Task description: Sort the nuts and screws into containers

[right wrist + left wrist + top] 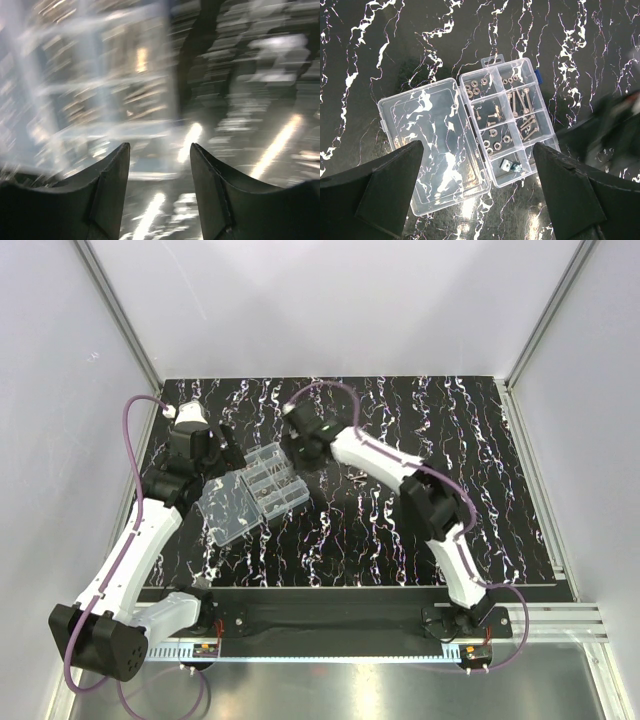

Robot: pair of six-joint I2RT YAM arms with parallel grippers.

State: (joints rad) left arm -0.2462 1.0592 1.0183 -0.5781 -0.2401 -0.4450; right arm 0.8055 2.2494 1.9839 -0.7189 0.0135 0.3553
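**A:** The left arm's base (229,621) is nearest, at the table's (480,460) near-left corner. Where's the box?

**B:** The box (272,480) is toward the far-left, lid (228,508) open, between the left gripper (222,445) and the right gripper (300,453).

**A:** And the left wrist view?

**B:** Its fingers (390,185) are spread wide and empty. The box lies below the gap, with screws (520,100) and nuts (474,90) in compartments.

**A:** The right wrist?

**B:** Its jaws are parted, gripping nothing. The box is blurred, beyond the left finger.

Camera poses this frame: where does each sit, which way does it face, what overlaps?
Top external: above and behind the bases, looking down on the table; left arm and right arm show.
Left wrist: high over the open organiser box, facing down; left gripper wide open, fingers at bottom corners.
Right wrist: close over clear plastic, likely the box, blurred; right gripper fingers apart at the bottom.
Shared: top and left wrist both show the box, lid laid flat.
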